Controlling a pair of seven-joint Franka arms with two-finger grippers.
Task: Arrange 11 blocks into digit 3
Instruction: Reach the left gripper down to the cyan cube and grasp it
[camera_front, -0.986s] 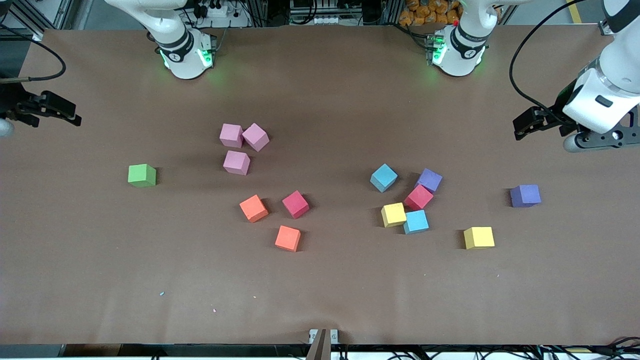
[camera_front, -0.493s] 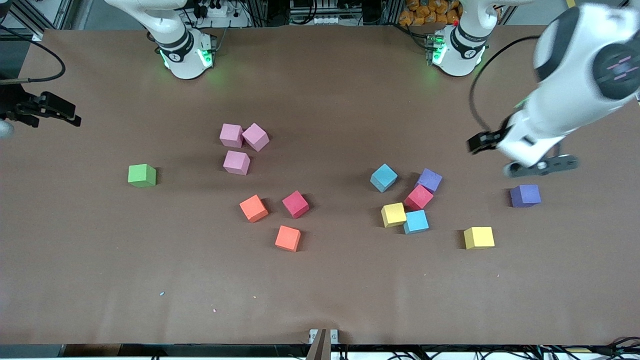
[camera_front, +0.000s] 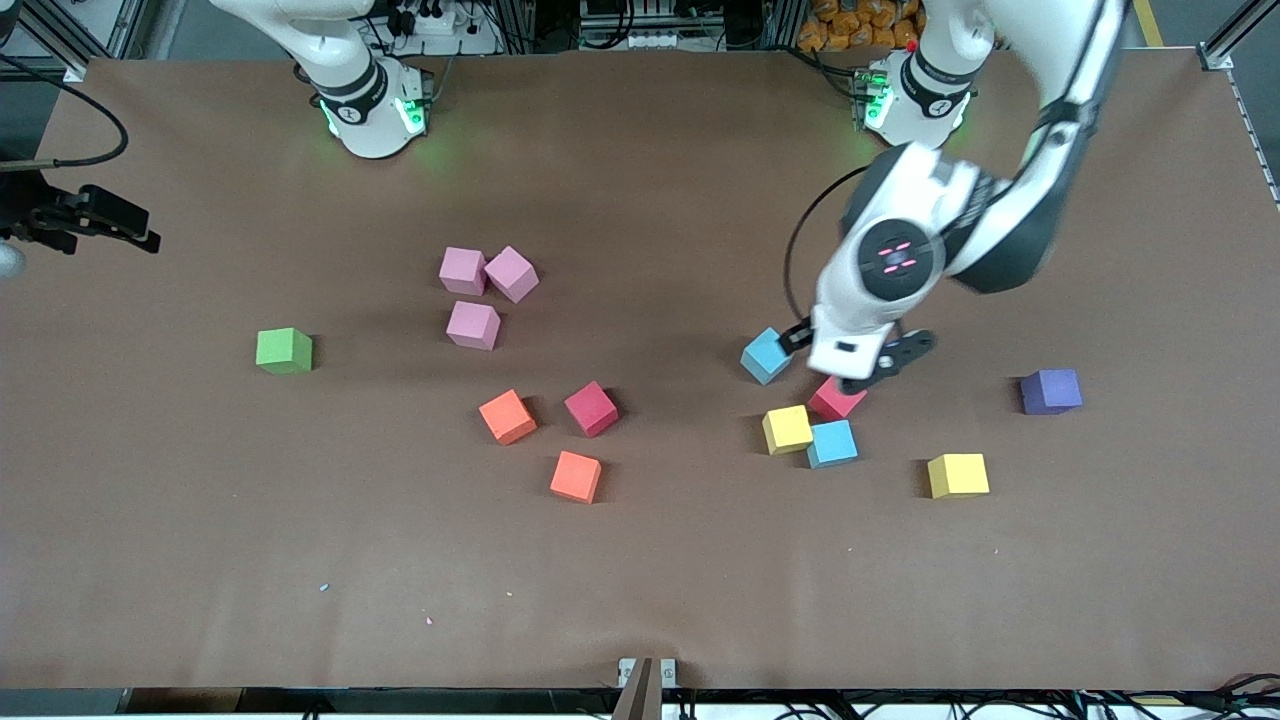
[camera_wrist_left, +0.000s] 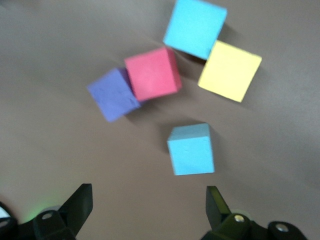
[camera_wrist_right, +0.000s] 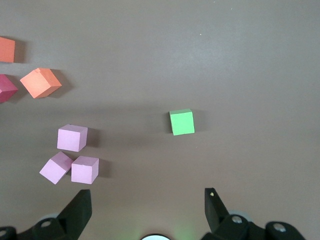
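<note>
My left gripper (camera_front: 858, 368) hangs open and empty over a cluster of blocks and hides one purple block in the front view. The left wrist view shows that purple block (camera_wrist_left: 114, 94) touching a crimson one (camera_wrist_left: 152, 73), with two light blue (camera_wrist_left: 191, 149) and a yellow (camera_wrist_left: 230, 70) nearby. In the front view lie three pink blocks (camera_front: 473, 325), two orange (camera_front: 507, 416), a crimson (camera_front: 591, 408), a lone yellow (camera_front: 958, 475) and a lone purple (camera_front: 1051, 391). My right gripper (camera_front: 120, 225) waits open at the right arm's end of the table.
A green cube (camera_front: 284, 351) sits alone toward the right arm's end, and also shows in the right wrist view as the green cube (camera_wrist_right: 181, 122). Brown paper covers the table (camera_front: 640, 580). Bare surface stretches along the edge nearest the front camera.
The left arm has swung in from the left arm's end of the table to over the block cluster, staying open. The right arm and all blocks have not moved.
</note>
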